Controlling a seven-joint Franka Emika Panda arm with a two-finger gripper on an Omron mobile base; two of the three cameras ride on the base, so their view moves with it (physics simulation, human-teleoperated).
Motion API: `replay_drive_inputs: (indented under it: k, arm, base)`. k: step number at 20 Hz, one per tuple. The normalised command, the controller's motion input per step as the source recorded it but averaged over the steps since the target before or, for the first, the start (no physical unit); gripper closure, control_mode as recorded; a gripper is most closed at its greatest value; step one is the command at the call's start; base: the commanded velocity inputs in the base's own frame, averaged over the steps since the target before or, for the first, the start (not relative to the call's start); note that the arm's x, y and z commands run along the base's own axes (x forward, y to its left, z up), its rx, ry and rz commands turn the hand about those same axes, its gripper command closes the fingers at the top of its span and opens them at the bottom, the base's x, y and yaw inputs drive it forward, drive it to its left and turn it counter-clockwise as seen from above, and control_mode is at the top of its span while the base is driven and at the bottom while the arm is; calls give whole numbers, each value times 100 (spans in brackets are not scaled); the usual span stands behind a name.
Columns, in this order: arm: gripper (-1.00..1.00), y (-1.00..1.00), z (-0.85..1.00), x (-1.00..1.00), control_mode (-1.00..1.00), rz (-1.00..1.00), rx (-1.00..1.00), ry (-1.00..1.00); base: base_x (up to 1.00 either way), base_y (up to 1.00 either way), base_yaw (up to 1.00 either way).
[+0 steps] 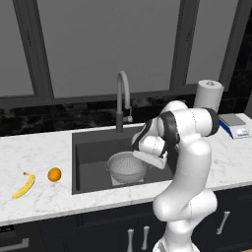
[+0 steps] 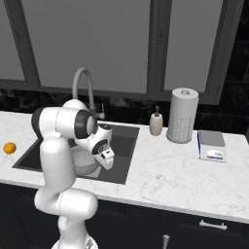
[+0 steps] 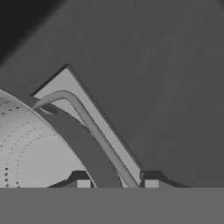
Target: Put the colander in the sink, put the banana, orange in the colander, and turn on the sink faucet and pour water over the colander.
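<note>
In the sink point(image 1: 91, 147), at the 3 o'clock handle point(image 3: 89, 124) of the colander point(image 1: 125, 166): gripper point(image 3: 116, 183) tips straddling the thin wire, clamped or slack impossible to tell. Best to free the handle fully, then lift straight up without tipping the bowl. Hand view: wire between the tips. Left base view: banana point(image 1: 24, 185) and orange point(image 1: 54, 174) on the counter point(image 1: 29, 147) at the sink's 9 o'clock, sink faucet point(image 1: 123, 93) at 12.

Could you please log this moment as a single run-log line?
colander: in sink | claw: fingertips astride colander's side handle | banana, orange: on counter left of sink | faucet: no water visible
</note>
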Motion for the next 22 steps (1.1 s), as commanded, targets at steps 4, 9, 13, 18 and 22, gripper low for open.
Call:
replay_drive_inputs:
  k: [4, 9, 13, 18, 22]
  arm:
    - [100, 0, -17, 24, -100, 0, -2, 0]
    - [100, 2, -11, 24, -100, 0, -1, 0]
    - [100, 18, -2, 16, -100, 0, 0, -1]
    - [100, 30, 0, 12, -100, -1, 0, 0]
    - [100, 26, -5, 5, -100, -2, -3, -2]
  base:
    - [0, 0, 0]
    - [0, 0, 0]
    - [0, 0, 0]
    - [0, 0, 0]
    - [0, 0, 0]
